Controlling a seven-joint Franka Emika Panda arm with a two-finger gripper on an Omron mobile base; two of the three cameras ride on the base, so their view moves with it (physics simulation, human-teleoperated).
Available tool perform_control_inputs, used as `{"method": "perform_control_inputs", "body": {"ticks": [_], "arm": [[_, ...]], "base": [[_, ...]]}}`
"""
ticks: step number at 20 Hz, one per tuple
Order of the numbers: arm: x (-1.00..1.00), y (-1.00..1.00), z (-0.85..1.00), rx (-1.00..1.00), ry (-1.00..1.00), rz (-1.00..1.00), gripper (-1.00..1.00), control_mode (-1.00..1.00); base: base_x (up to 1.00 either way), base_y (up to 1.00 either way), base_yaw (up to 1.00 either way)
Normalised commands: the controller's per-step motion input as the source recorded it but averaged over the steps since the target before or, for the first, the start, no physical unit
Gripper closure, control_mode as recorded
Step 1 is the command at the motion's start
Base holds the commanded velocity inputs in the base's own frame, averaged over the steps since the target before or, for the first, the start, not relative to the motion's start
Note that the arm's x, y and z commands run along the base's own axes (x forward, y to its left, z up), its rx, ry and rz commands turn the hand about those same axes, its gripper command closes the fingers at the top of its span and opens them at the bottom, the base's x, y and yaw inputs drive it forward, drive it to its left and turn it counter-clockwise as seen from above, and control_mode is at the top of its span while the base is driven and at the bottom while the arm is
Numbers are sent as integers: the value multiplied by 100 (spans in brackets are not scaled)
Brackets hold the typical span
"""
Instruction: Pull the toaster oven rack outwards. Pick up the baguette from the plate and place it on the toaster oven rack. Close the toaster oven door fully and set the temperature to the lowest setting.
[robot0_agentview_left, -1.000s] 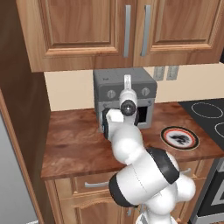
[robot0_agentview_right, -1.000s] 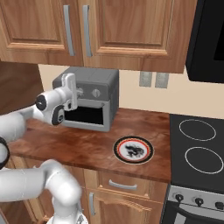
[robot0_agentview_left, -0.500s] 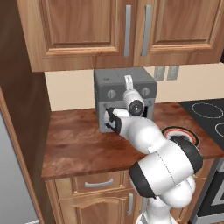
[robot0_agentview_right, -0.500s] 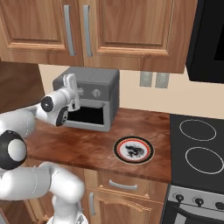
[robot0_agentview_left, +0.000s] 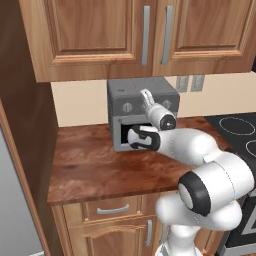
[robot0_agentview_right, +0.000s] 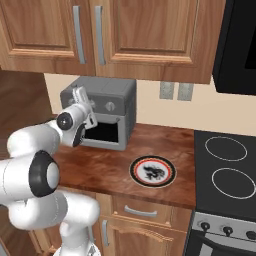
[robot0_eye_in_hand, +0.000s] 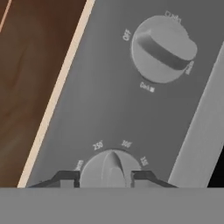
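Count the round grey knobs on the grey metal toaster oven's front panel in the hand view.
2. The upper knob sits at upper right, beside the OFF mark; the lower knob sits at the bottom, between the gripper's fingertips. More may lie outside the frame.

Left base view from behind-left, looking forward and down at toaster oven (robot0_agentview_left: 142, 112) on table (robot0_agentview_left: 95, 167), right base view from behind-right, same oven and table plus plate (robot0_agentview_right: 153, 171), hand view very close, tilted, facing oven's front panel and knobs (robot0_eye_in_hand: 164, 49)
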Motion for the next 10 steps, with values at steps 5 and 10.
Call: {"method": "perform_control_inputs", "body": {"ticks": [5, 10], "arm": [[0, -20, 0, -51, 36, 28, 100, -100], [1, -8, -8, -61, 35, 27, 100, -100]], "base": [[0, 0, 0], [0, 0, 0]]}}
